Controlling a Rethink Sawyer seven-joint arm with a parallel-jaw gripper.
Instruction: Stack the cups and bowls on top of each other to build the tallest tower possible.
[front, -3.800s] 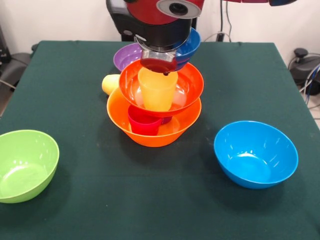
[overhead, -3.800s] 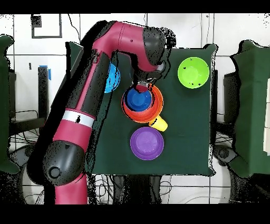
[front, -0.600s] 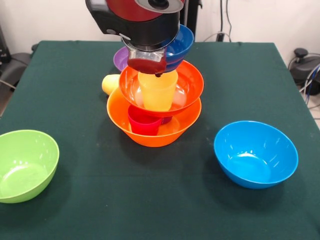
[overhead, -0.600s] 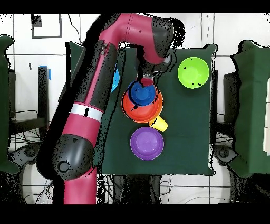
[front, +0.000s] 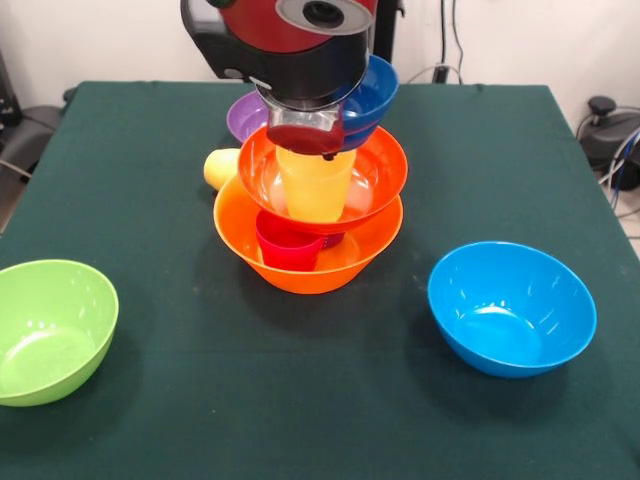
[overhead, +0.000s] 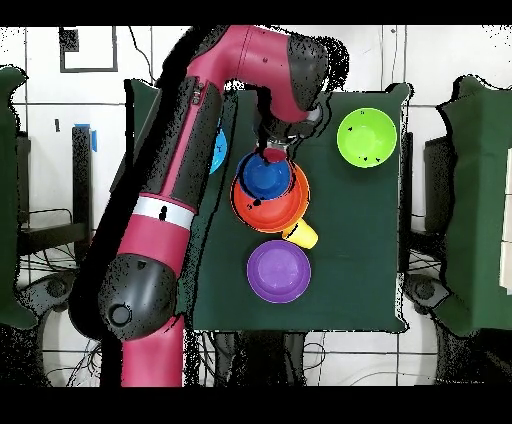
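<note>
The tower stands mid-table. Its base is the big orange-yellow bowl (front: 308, 262), with a red-pink cup (front: 288, 246) in it. A red-orange bowl (front: 375, 172) sits on that cup and holds an orange-yellow cup (front: 316, 185). The small dark blue bowl (front: 374, 92) is held tilted by my gripper above the tower and also shows in the overhead view (overhead: 264, 177). My gripper (front: 303, 128) hangs over the tower's top with the blue bowl. My gripper's dark red fingertip (front: 300, 137) is at the yellow cup's rim. The arm's head hides how the gripper stands.
A pale yellow cup (front: 220, 168) lies on its side against the tower. A purple bowl (front: 250, 115) stands behind the tower. A light blue bowl (front: 511, 307) is at the front right and a lime green bowl (front: 50, 330) at the front left. The table edge runs close to the green bowl.
The arm's head has shifted a little to the left in the front view. The dark blue bowl and my gripper's dark red fingertip moved slightly with it. The tower has not moved.
</note>
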